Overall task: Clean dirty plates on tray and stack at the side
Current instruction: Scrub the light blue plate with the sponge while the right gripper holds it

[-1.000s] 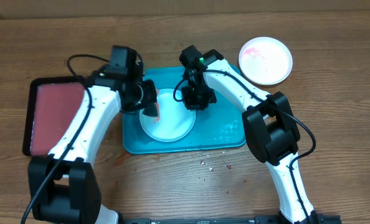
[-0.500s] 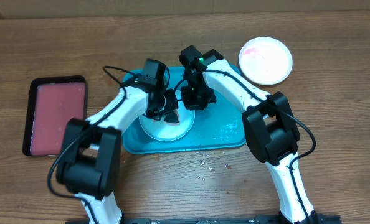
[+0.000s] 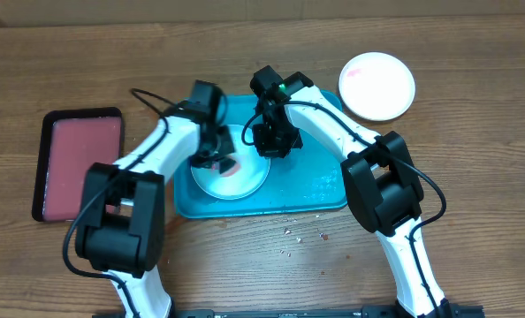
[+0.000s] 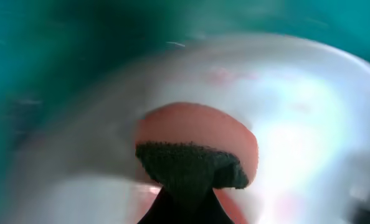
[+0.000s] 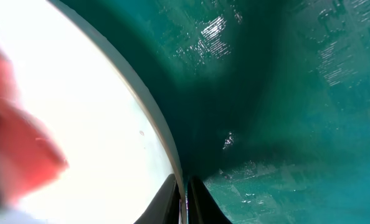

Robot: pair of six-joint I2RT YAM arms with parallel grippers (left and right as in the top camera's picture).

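**Scrub under way, plate pinned by its rim**

The left gripper (image 3: 216,159) is clenched on a red-and-dark-green scrubbing pad (image 4: 197,134), pressed onto the pale round plastic plate (image 3: 245,183) inside the turquoise rectangular plastic tray (image 3: 320,190). The right gripper (image 5: 184,200) is pinched tight on that plate's rim. The danger: a hard wipe could tug the rim loose and send the plate skating across the wet-looking tray. The left wrist view is blurred, and any smear under the pad is hidden.

Overhead straight down over whole table (image 3: 475,177), both wrist views very close, sharing plate (image 3: 245,184) on tray (image 3: 315,181)
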